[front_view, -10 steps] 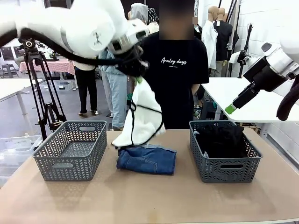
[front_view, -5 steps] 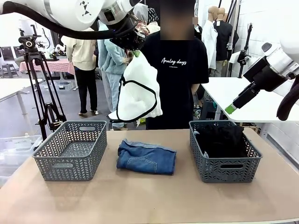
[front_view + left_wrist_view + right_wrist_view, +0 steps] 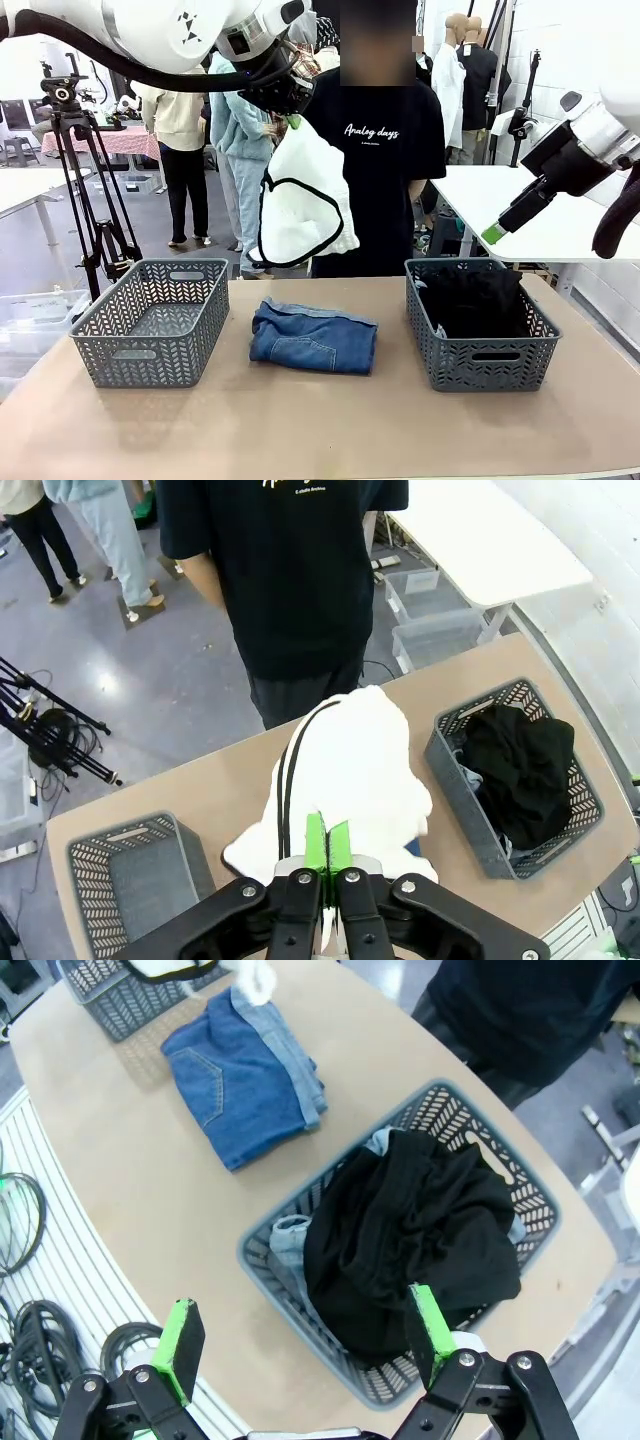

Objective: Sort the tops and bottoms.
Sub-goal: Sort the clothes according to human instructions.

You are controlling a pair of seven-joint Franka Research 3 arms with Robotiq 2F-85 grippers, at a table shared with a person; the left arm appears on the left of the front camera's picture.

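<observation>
Left jaws: clamped on the white top (image 3: pixel 300 195), which hangs high over the tabletop's far edge. Right jaws: apart, high near the right-edge basket (image 3: pixel 480 368) holding the black top (image 3: pixel 475 300). Carry the white top over that basket and lower it inside the rim before release.

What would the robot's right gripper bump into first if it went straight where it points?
Probably the soft black top lying in the grey plastic basket, though depth is unclear.

black top (image 3: pixel 410 1230) heaped in a grey basket (image 3: pixel 452 1118); folded jeans (image 3: pixel 235 1085) lie beside it.
</observation>
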